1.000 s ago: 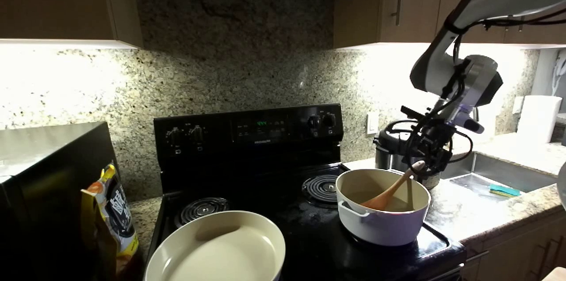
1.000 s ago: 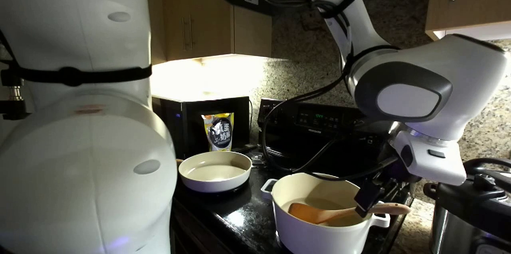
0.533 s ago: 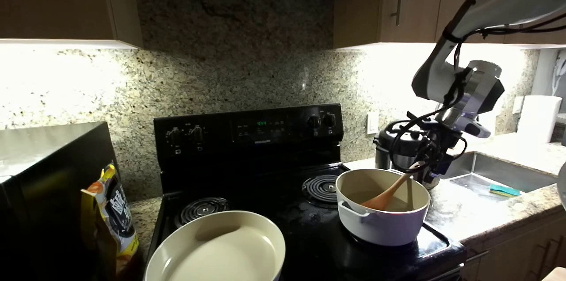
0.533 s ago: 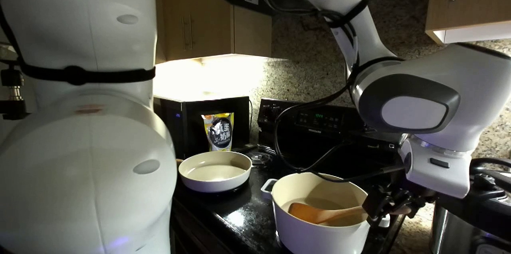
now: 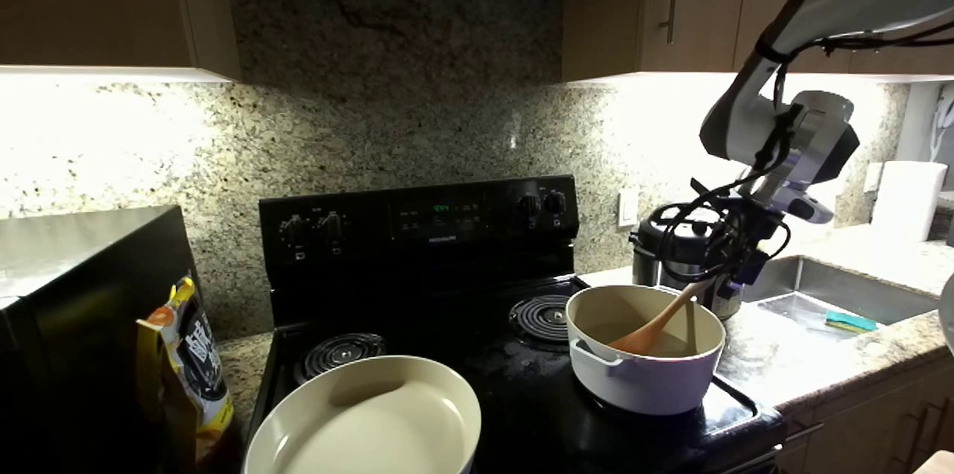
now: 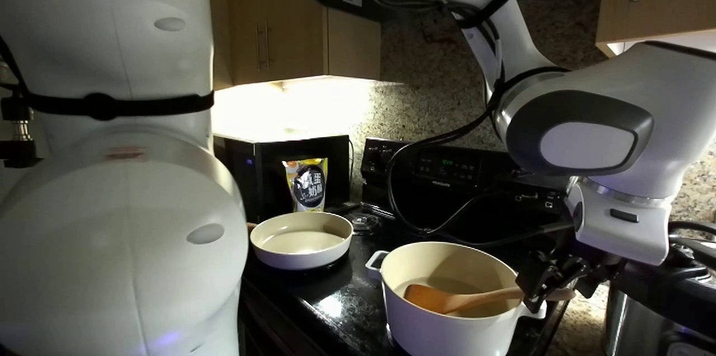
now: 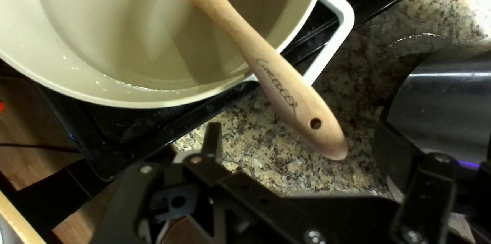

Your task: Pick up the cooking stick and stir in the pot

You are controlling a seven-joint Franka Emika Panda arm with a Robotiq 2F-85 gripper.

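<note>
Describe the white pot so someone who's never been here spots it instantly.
Find the black stove. The pot sits at its end nearest the sink. Unlike the shallow pan, it is deep, with a wooden spoon jutting over its rim.

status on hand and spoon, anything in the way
Hand open, no grip yet. Wooden spoon leaning in pot, handle end near hand. Silver cooker close by, clearance unclear.

Speckled backsplash [image 5: 417, 131], bright beneath wooden cabinets [image 5: 704, 19].

Smooth wooden cooking stick [image 7: 254, 47], smooth pot [image 5: 641, 388], glossy stovetop [image 6: 349, 291], shiny metal cooker [image 7: 452, 102], matt claw [image 7: 301, 144].
</note>
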